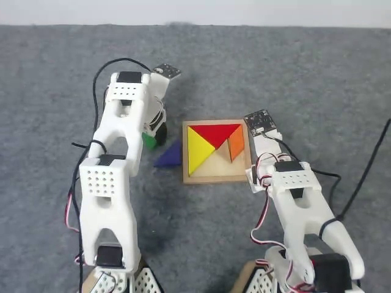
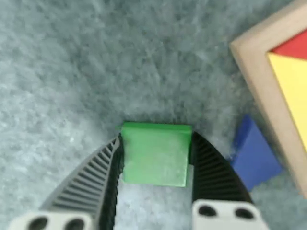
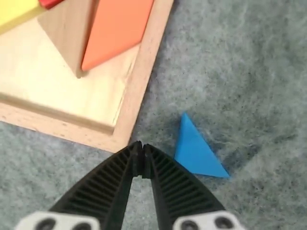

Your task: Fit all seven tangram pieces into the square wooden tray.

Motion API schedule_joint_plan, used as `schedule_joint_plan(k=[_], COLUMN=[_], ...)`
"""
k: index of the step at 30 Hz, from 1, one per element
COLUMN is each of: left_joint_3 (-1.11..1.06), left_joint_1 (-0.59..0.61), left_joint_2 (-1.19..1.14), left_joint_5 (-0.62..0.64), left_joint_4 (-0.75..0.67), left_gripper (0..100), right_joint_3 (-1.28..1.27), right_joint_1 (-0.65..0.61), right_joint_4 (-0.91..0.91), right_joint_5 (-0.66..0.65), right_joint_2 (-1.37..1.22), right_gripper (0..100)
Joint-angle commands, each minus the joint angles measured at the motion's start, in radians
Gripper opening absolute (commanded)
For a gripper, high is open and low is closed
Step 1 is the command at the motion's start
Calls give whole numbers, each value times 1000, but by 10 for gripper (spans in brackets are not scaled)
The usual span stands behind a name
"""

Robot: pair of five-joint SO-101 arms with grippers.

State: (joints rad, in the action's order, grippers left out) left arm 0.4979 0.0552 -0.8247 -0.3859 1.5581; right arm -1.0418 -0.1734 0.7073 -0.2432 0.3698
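The square wooden tray [image 1: 215, 178] lies mid-table and holds a red triangle [image 1: 215, 134], a yellow triangle [image 1: 197, 152] and an orange parallelogram [image 1: 236, 145]. Left of it lie a dark blue triangle [image 1: 169, 156] and a green square [image 1: 148, 141]. In the left wrist view my left gripper [image 2: 156, 139] is down on the carpet, shut on the green square [image 2: 154, 153], one finger against each side. My right gripper [image 3: 142, 155] is shut and empty just outside the tray's corner [image 3: 125, 134], beside a small light blue triangle [image 3: 194, 151].
Grey carpet covers the table. The dark blue triangle [image 2: 254, 155] lies close beside the left gripper's finger, between it and the tray's edge [image 2: 254, 72]. Part of the tray floor [image 3: 53, 91] next to the orange parallelogram [image 3: 117, 28] is bare wood.
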Motion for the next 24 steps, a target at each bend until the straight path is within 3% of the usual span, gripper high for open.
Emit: schedule_joint_plan(k=[1, 7, 12, 19, 24], left_joint_3=[-45, -217, -387, -552, -622], left_joint_1=[0, -41, -210, -465, -540], left_joint_2=[143, 437, 623, 671, 671], left_joint_5=[-8, -6, 54, 173, 229], left_joint_4=[60, 60, 3, -190, -321], left_gripper=[76, 77, 78, 79, 79], right_joint_3=[11, 11, 11, 11, 11], right_joint_1=[-5, -7, -4, -2, -2], right_joint_4=[-16, -16, -16, -10, -10], right_joint_5=[-11, -11, -11, -11, -11], right_joint_2=[36, 39, 42, 45, 45], right_gripper=[8, 8, 8, 8, 8])
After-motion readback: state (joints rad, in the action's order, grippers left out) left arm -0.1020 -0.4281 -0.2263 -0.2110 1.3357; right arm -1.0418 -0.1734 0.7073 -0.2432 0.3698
